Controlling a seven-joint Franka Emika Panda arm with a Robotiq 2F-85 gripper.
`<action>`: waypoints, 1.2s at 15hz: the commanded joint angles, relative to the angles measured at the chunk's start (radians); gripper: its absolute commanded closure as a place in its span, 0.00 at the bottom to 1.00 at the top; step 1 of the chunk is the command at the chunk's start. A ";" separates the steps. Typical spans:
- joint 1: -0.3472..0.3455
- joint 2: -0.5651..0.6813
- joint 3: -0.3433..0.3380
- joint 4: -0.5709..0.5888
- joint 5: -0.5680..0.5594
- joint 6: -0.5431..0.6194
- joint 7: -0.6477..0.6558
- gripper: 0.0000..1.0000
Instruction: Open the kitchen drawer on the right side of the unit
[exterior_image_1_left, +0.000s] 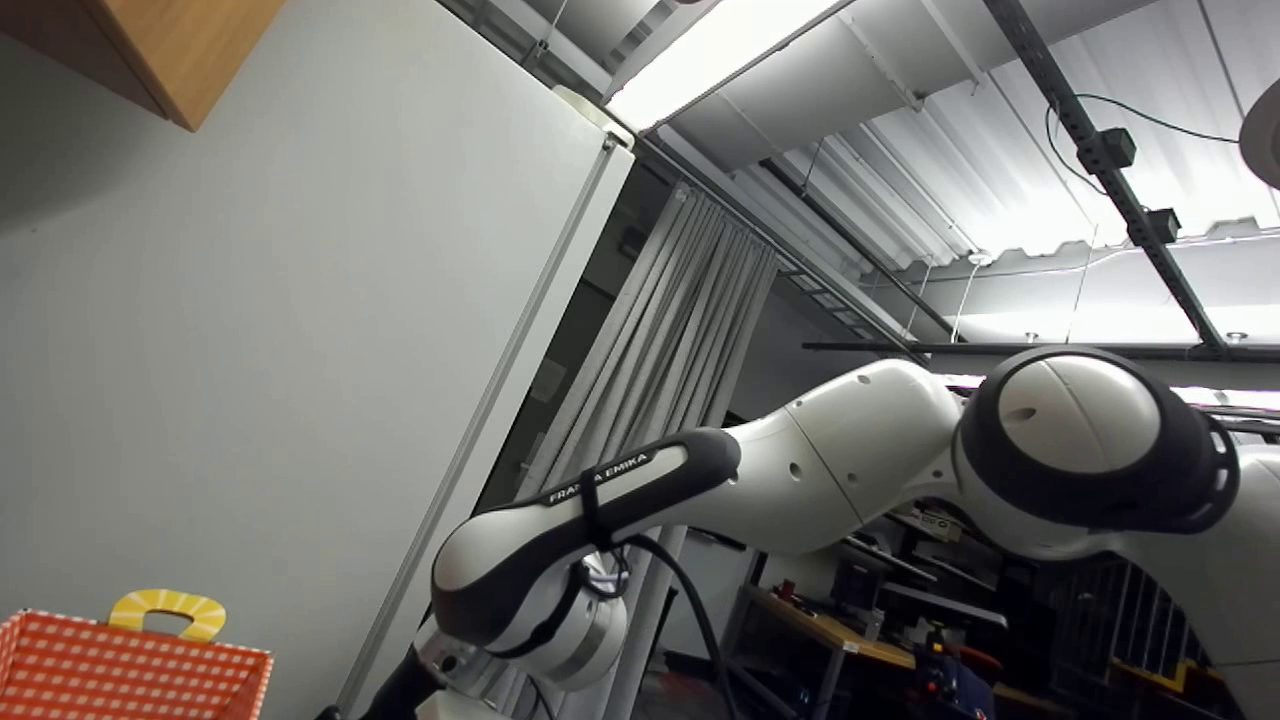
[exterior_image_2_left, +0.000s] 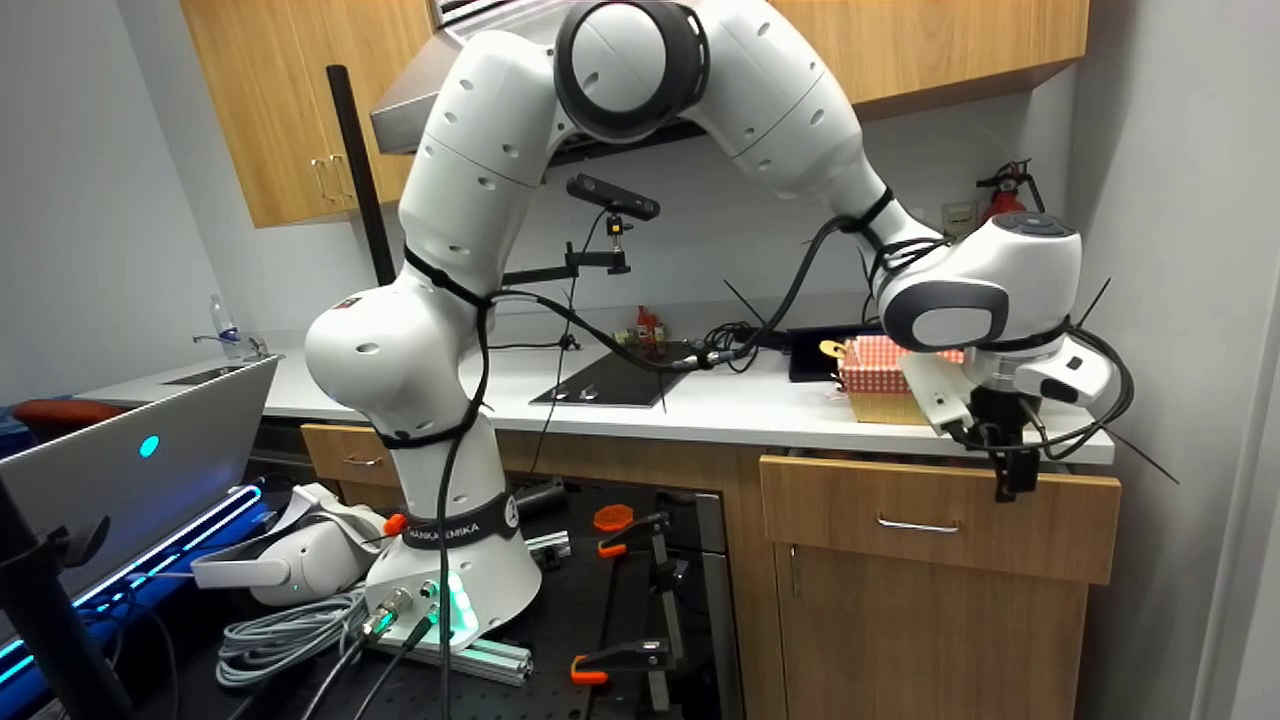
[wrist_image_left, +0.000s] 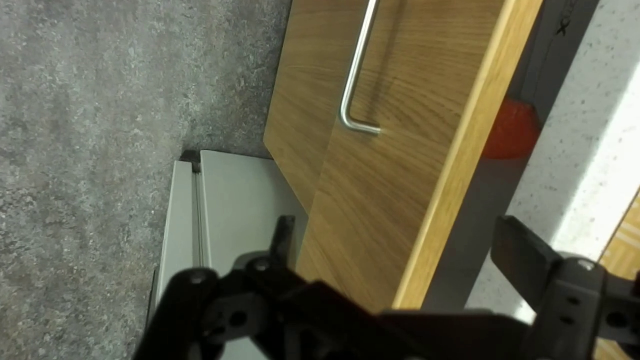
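In an exterior view I read FRANKA EMIKA on the dark shell of the Panda arm, a black strap covering the K. In an exterior view the same name ran round the arm's black base band, near left, its F indistinct. From the wrist I made out an X on the grey surface inside the right-hand drawer, neighbouring characters unclear.
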 joint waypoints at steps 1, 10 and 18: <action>-0.022 0.053 0.034 0.055 0.045 0.022 -0.010 0.00; -0.024 0.115 0.038 0.110 0.045 0.025 -0.003 0.00; -0.032 0.160 0.031 0.143 0.037 0.024 0.010 0.00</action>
